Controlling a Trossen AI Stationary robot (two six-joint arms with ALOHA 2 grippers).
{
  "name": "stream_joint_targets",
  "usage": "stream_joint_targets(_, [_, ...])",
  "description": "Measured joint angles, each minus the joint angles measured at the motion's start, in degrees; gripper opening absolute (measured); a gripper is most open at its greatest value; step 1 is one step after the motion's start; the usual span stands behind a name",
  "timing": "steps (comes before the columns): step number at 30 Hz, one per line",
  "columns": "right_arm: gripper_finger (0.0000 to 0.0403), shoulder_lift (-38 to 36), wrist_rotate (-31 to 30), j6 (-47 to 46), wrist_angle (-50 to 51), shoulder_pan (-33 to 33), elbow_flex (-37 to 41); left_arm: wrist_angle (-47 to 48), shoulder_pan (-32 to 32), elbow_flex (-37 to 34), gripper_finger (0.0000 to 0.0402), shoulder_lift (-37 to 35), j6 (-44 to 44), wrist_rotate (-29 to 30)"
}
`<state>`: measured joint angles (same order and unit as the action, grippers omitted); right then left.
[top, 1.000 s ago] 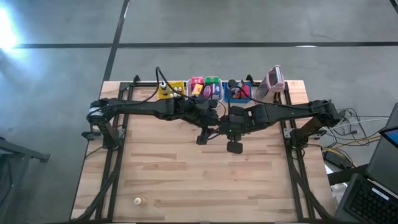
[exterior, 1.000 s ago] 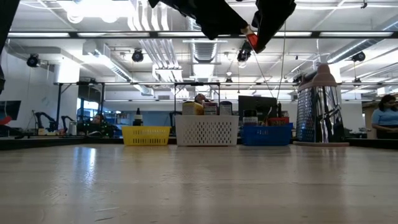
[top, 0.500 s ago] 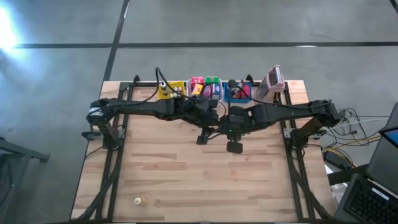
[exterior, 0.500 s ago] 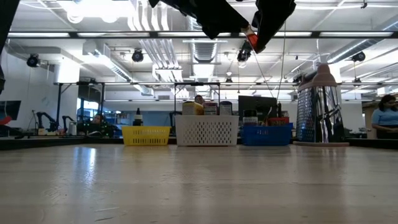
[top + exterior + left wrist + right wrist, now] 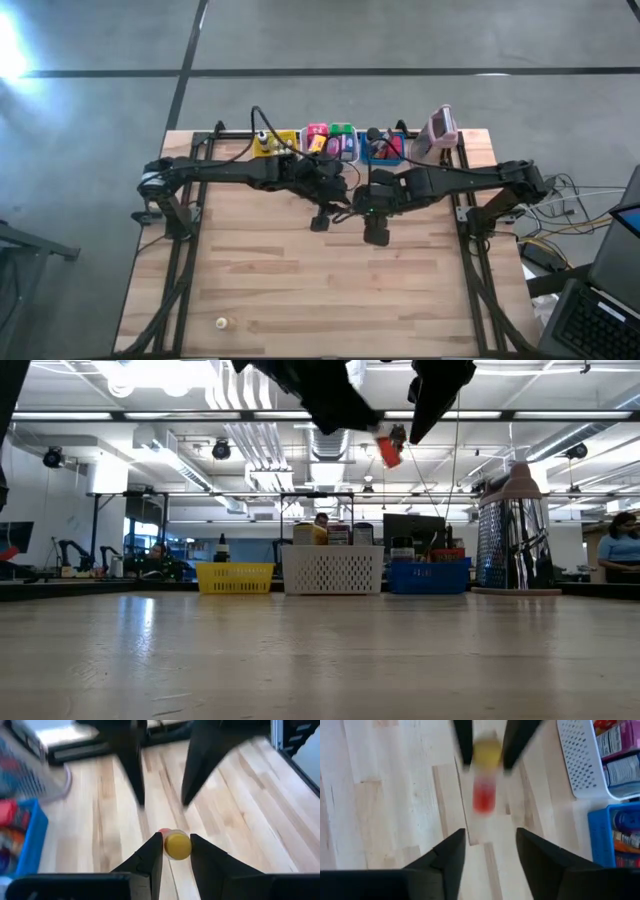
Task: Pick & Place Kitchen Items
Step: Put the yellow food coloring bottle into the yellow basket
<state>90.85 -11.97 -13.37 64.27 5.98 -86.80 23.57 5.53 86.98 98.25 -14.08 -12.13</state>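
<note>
While both my arms meet above the middle of the pale wooden surface [image 5: 300, 270], a handover is what I judge to be in hand: my left hand [image 5: 176, 851] is clamped on the yellow-capped end of a small clear bottle with red contents [image 5: 483, 795], and the bottle hangs in the air well above the boards, not touching them. From my right wrist I see it pointing toward my right hand [image 5: 490, 851], whose two dark fingers [image 5: 451, 852] stand spread with a wide gap and nothing between them, so that hand is open and grips nothing. From table height the little red bottle shows high up between the two dark arms. Along the far edge sit a yellow mesh plastic bin [image 5: 270, 143], a white perforated plastic bin [image 5: 331, 140] packed with pink, green and purple packets, and a blue plastic bin [image 5: 383, 148] also holding bright packets, with a pink-topped upright metal grater [image 5: 441, 126] just beside it. A tiny whitish piece [image 5: 221, 322] lies alone near the front edge, well apart from everything. As I read it, most items are already binned; this bottle is mid-transfer, and the whitish piece looks left to fetch
</note>
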Motion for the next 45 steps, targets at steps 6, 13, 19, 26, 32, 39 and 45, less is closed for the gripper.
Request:
stream_joint_targets(6, [0.0212,-2.68,-0.18,-5.94,5.31,0.16,2.08,14.01,3.16,-0.42,0.0092,-2.52,3.08,0.80])
stream_joint_targets(13, [0.0218,-14.33,-1.70,-13.83,0.26,0.50,18.73,16.51,8.85,-8.87,0.0092,-10.88,5.07,4.61])
stream_joint_targets(19, [0.0196,-27.63,-2.66,-18.60,-16.17,0.39,35.95,16.56,17.10,-13.83,0.0092,-19.12,4.86,6.02])
stream_joint_targets(26, [0.0168,-36.38,-9.46,-18.81,-35.08,-0.18,50.01,15.49,29.80,-18.63,0.0092,-23.58,3.29,6.52])
stream_joint_targets(32, [0.0148,-38.21,-13.96,-20.65,-37.06,-1.18,55.26,12.79,36.01,-23.46,0.0092,-23.27,2.10,6.14])
stream_joint_targets(39, [0.0126,-38.30,-15.21,-22.32,-38.24,-1.59,56.90,9.20,38.41,-26.97,0.0092,-23.27,1.05,6.24])
stream_joint_targets(45, [0.0113,-38.30,-15.23,-22.48,-38.89,-2.46,56.98,4.41,39.75,-28.06,0.0092,-21.32,0.45,6.49])
